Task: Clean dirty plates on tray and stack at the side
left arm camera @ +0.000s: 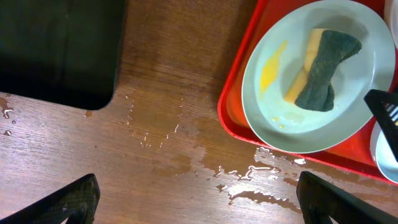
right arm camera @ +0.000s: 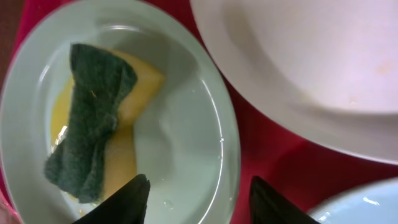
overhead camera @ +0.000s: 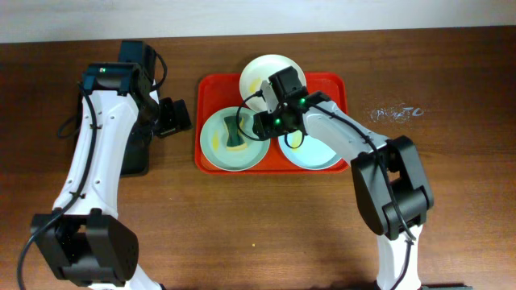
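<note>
Dirty plates [overhead camera: 211, 147] lie in the tray [overhead camera: 211, 89]
We see the left claw [left arm camera: 199, 199] spread at its 9 o'clock and the right claw [right arm camera: 199, 199] spread beside the sponge [overhead camera: 234, 133]. We judge the plates stiff, wet and slippery, so pinch a rim.

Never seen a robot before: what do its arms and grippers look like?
The left arm and right arm have white links, bulky black joints and black cables alongside. Both carry small green lights. The left gripper and right gripper are black, two-fingered.
</note>
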You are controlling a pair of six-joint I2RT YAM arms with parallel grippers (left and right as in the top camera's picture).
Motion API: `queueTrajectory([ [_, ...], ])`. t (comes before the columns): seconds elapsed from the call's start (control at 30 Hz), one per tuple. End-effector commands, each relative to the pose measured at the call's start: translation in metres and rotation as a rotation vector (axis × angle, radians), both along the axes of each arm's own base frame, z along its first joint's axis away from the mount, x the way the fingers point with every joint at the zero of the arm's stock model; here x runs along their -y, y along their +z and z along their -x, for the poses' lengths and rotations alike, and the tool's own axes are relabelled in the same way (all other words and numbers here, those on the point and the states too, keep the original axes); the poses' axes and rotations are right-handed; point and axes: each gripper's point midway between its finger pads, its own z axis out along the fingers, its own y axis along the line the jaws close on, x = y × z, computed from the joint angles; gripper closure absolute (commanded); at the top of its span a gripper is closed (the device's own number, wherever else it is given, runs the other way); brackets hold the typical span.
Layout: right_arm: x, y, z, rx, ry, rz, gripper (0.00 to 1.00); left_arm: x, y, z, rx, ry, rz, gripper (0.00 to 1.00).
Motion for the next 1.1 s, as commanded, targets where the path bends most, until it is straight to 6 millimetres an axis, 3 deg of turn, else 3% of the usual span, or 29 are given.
queueTrajectory([
  [0.0, -0.002, -0.012, 0.003, -0.006, 0.022, 0.024, 0.5, 0.001, -0.001, 0.0, -0.002, 0.01, 0.009, 0.01],
  [0.1, 0.007, -0.016, 0.002, -0.002, 0.0, 0.074, 0.5, 0.0, -0.007, 0.004, -0.023, 0.01, 0.007, 0.01],
  [0.2, 0.007, -0.02, 0.003, -0.008, 0.0, 0.078, 0.5, 0.0, -0.025, 0.009, -0.055, 0.01, 0.005, 0.01],
  [0.37, 0.008, -0.039, 0.005, -0.036, 0.001, 0.089, 0.56, 0.0, -0.027, 0.007, -0.045, 0.01, 0.006, 0.0],
  [0.5, 0.007, -0.039, 0.005, -0.038, 0.0, 0.08, 0.77, 0.036, -0.023, 0.002, -0.007, -0.159, 0.146, 0.21],
  [0.57, 0.006, -0.038, 0.006, -0.042, 0.003, 0.075, 0.89, 0.055, -0.022, -0.008, 0.042, -0.206, 0.153, 0.53],
  [0.6, 0.003, -0.038, 0.007, -0.047, 0.01, 0.062, 0.94, 0.064, -0.023, -0.011, 0.061, -0.224, 0.166, 0.6],
  [0.73, -0.001, -0.036, 0.009, -0.057, 0.021, 0.036, 0.96, 0.092, -0.042, -0.025, 0.127, -0.208, 0.194, 0.65],
  [0.8, -0.001, -0.036, 0.009, -0.058, 0.021, 0.037, 0.96, 0.097, -0.058, -0.035, 0.178, -0.197, 0.206, 0.74],
  [0.87, -0.001, -0.036, 0.009, -0.056, 0.021, 0.036, 0.96, 0.099, -0.074, -0.041, 0.196, -0.119, 0.229, 0.64],
  [0.97, -0.001, -0.036, 0.009, -0.056, 0.021, 0.036, 0.95, 0.108, -0.096, -0.05, 0.199, -0.129, 0.233, 0.64],
  [1.07, -0.001, -0.036, 0.009, -0.055, 0.021, 0.036, 0.95, 0.129, -0.125, -0.055, 0.181, -0.171, 0.236, 0.6],
])
